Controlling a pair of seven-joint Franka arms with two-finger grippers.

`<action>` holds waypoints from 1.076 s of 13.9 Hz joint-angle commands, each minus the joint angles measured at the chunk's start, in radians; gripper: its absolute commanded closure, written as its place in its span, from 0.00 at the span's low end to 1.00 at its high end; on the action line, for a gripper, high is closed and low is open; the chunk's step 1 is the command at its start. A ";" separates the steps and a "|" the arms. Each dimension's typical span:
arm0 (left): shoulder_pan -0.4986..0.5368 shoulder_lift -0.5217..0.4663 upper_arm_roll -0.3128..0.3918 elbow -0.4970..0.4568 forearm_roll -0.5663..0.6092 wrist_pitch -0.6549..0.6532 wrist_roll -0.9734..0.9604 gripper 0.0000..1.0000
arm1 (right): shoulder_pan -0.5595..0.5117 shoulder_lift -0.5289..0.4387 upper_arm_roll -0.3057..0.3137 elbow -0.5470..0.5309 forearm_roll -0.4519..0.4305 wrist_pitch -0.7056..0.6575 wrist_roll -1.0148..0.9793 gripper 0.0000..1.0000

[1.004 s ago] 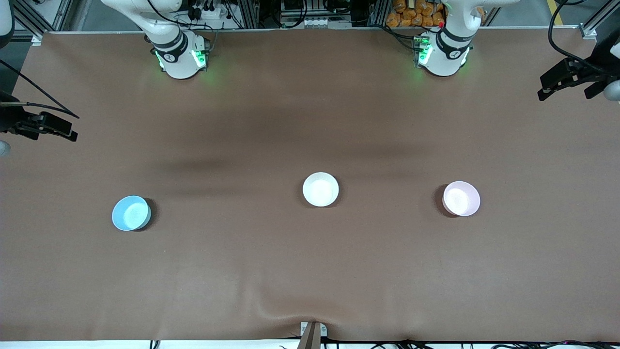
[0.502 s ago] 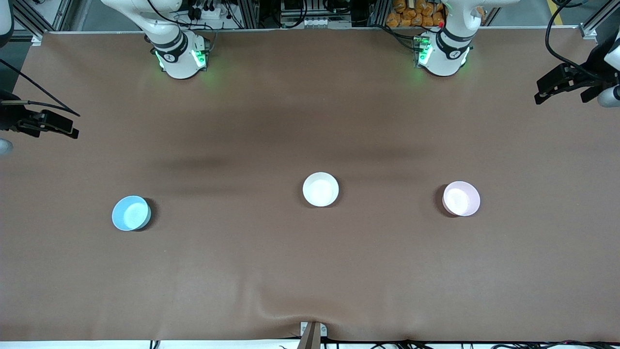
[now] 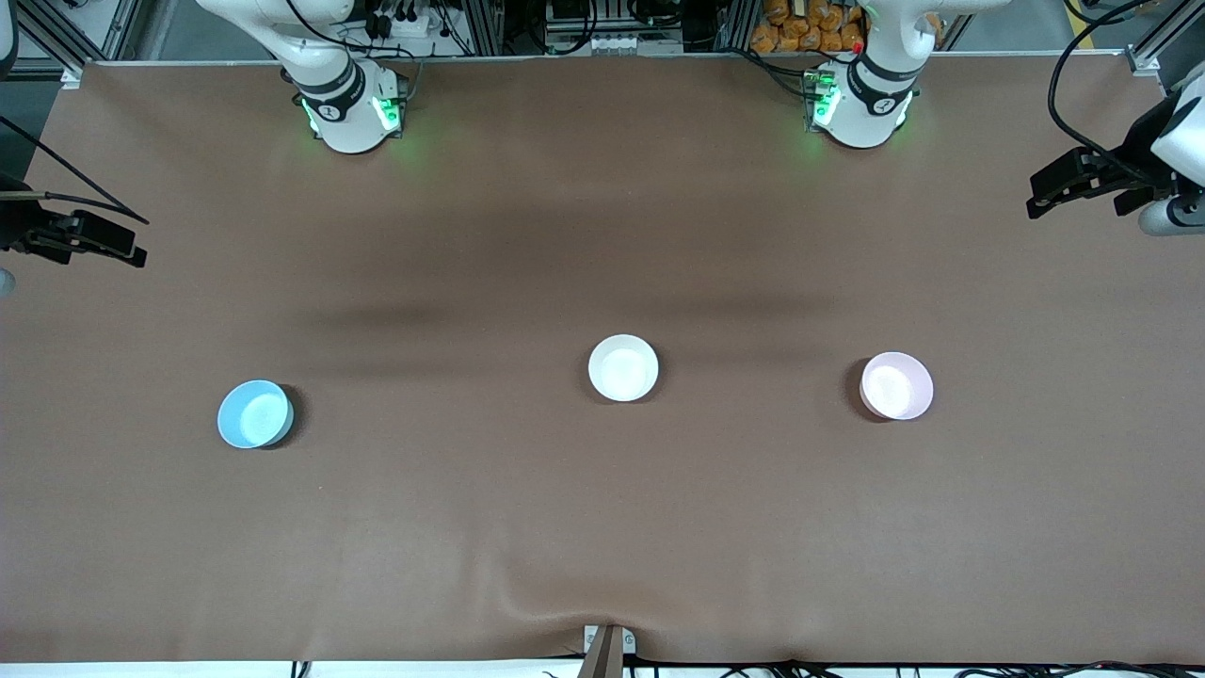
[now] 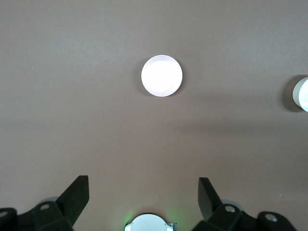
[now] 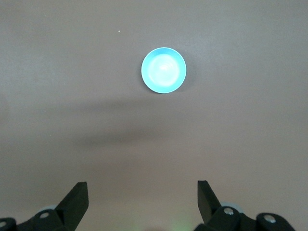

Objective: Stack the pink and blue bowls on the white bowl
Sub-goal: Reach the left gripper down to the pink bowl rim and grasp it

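Three small bowls stand apart in a row on the brown table. The blue bowl is toward the right arm's end, the white bowl is in the middle, and the pink bowl is toward the left arm's end. My left gripper hangs open and empty high over its end of the table. The left wrist view shows the pink bowl, washed pale, well ahead of the gripper, with the white bowl at the frame's edge. My right gripper hangs open and empty over its own end; its wrist view shows the blue bowl ahead of the gripper.
The two arm bases stand along the table edge farthest from the front camera. A small bracket sits at the nearest edge, where the brown cover wrinkles slightly. The left arm's base shows between the left fingers.
The left gripper has drifted a little inward over the table. The right gripper has shifted slightly. The bowls have not moved.
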 commanded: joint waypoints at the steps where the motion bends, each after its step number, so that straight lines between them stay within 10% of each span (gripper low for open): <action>1: 0.006 -0.006 0.001 0.003 -0.016 0.005 0.007 0.00 | -0.007 0.007 0.006 0.026 -0.008 -0.010 0.015 0.00; 6: 0.006 0.009 0.001 -0.015 -0.016 0.074 0.007 0.00 | -0.012 0.033 0.006 0.026 -0.008 -0.010 0.017 0.00; 15: 0.047 0.126 0.002 -0.402 -0.003 0.696 0.007 0.00 | -0.054 0.032 0.006 0.024 -0.008 -0.052 0.010 0.00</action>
